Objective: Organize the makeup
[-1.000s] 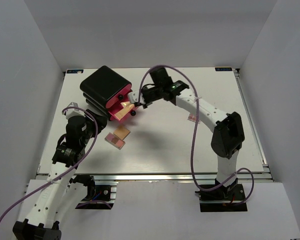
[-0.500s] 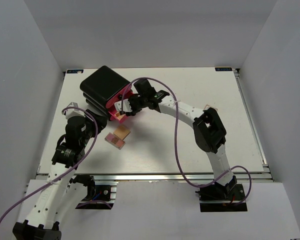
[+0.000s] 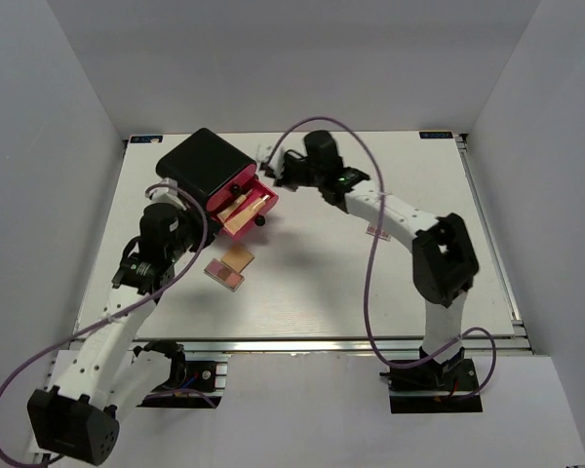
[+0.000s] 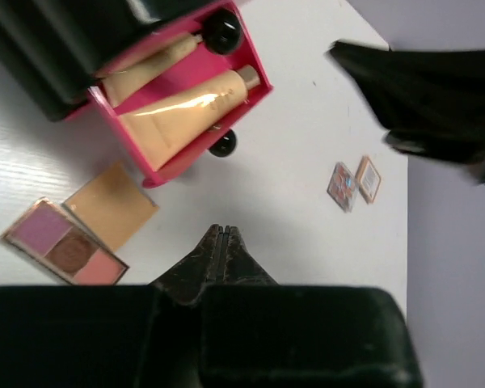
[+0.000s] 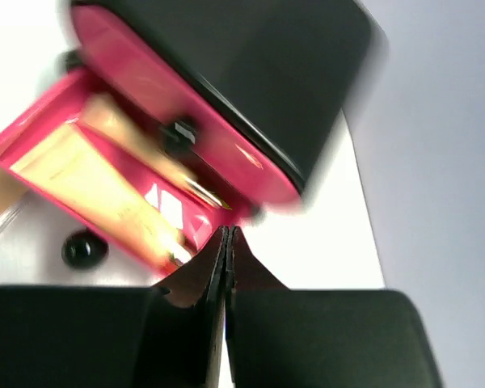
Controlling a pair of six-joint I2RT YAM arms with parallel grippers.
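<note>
Black box (image 3: 203, 168) smooth plastic; pink drawer (image 4: 257, 56) glossy plastic; beige tubes (image 4: 178, 121) satin-smooth; table (image 3: 390, 283) matt, faintly grained

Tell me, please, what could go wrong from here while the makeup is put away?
1. The pink drawer stands pulled out with two tubes inside, and the shut right fingers hover close to the black box; a swing might knock the drawer or the box.
2. The palette and the tan compact lie edge to edge; lifting one may drag the other.
</note>
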